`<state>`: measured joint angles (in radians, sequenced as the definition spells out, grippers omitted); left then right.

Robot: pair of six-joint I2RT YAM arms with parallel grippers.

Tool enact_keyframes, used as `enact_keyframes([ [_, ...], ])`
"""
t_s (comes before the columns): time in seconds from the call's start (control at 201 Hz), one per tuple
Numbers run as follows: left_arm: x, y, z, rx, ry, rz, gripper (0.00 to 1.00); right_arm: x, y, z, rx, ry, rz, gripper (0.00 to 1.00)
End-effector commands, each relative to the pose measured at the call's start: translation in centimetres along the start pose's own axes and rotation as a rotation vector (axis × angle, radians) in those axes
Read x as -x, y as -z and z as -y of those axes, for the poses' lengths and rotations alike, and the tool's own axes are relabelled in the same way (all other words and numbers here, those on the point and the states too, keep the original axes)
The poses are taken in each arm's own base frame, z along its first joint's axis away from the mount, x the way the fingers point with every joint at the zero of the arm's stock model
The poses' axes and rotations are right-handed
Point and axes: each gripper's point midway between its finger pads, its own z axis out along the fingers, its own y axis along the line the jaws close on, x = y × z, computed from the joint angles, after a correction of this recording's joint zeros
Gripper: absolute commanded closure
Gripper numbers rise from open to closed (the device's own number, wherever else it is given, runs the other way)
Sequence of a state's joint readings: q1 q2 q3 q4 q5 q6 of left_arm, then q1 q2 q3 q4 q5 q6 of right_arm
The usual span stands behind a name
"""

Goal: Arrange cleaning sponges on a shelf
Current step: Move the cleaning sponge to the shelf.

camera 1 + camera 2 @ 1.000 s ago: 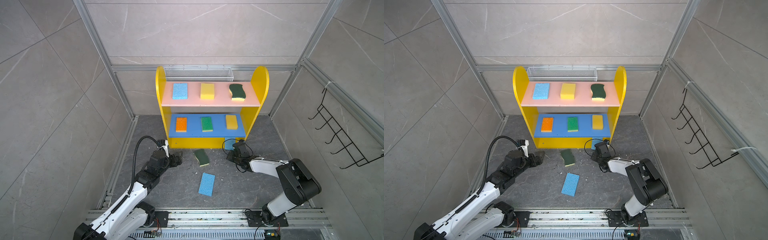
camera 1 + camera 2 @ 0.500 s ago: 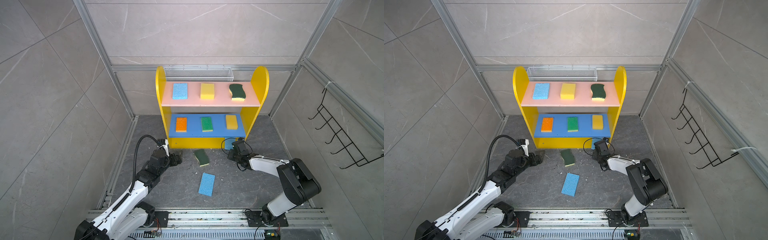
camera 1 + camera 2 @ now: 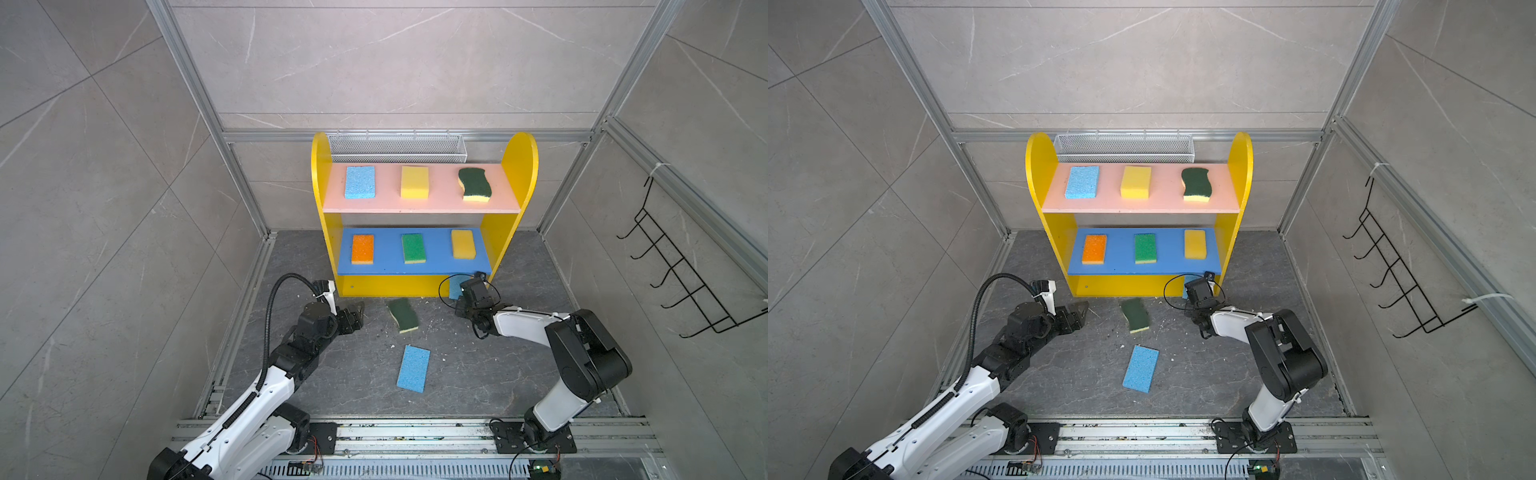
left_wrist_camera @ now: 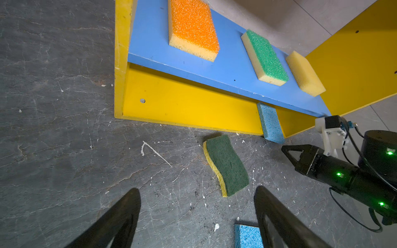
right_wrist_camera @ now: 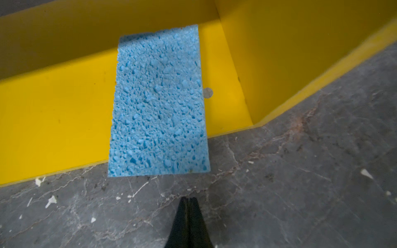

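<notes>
Since the frame one second earlier, the right gripper (image 5: 188, 200) had shifted slightly toward the shelf (image 3: 519, 166). The left arm and the loose sponges had stayed almost where they were.

Right arm: the upper link stood nearly upright over the mounting rail (image 3: 415, 432). The elbow was folded, and the white forearm reached low across the floor toward the shelf's lower right corner. The fingers were pressed together with nothing between them. The tip pointed at the lower blue sponge (image 5: 159, 103) and stopped just short of it. That sponge lay flat on the yellow base under the blue board, near the right side panel, with its near end projecting past the base's front edge.

Left arm: the forearm ran diagonally from the rail toward the shelf, placing the left gripper (image 3: 355, 316) well above the floor. The jaws stood apart and empty. The wavy floor sponge (image 3: 403, 314) lay just ahead of the fingertips, untouched. The floor blue sponge (image 3: 413, 368) lay nearer the rail, apart from both grippers.

Shelved items:
- Pink board: upper blue sponge (image 3: 360, 182), upper yellow sponge (image 3: 414, 182), upper wavy sponge (image 3: 475, 184).
- Blue board: orange sponge (image 3: 362, 248), bright green sponge (image 3: 413, 248), middle yellow sponge (image 3: 463, 244).
</notes>
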<state>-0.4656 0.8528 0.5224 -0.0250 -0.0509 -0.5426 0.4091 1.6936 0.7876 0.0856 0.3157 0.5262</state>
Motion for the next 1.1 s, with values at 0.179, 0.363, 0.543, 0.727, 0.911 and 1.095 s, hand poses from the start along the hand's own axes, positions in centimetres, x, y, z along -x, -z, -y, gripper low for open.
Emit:
enact_keyframes([
  [0.179,1.1,0.5,0.1,-0.002,-0.028,0.052,0.15,2.4,-0.7,-0.8,-0.012,0.012,0.086,1.00],
  [0.363,0.9,0.4,0.0,-0.003,-0.029,0.048,0.16,3.5,-0.9,-1.0,-0.017,0.013,0.135,1.00],
  [0.543,1.0,0.4,0.0,-0.004,-0.029,0.056,0.16,3.6,-0.4,-0.9,0.005,0.013,0.173,1.00],
  [0.727,0.8,0.2,0.0,-0.007,-0.028,0.048,0.16,2.4,1.0,-1.7,0.026,0.072,0.194,1.00],
  [0.911,0.4,0.1,-0.1,-0.011,-0.023,0.038,0.16,1.5,2.5,-2.8,0.051,0.174,0.224,1.00],
  [1.095,0.0,0.1,-0.2,-0.017,-0.010,0.038,0.17,1.0,3.0,-2.8,0.056,0.182,0.209,1.00],
])
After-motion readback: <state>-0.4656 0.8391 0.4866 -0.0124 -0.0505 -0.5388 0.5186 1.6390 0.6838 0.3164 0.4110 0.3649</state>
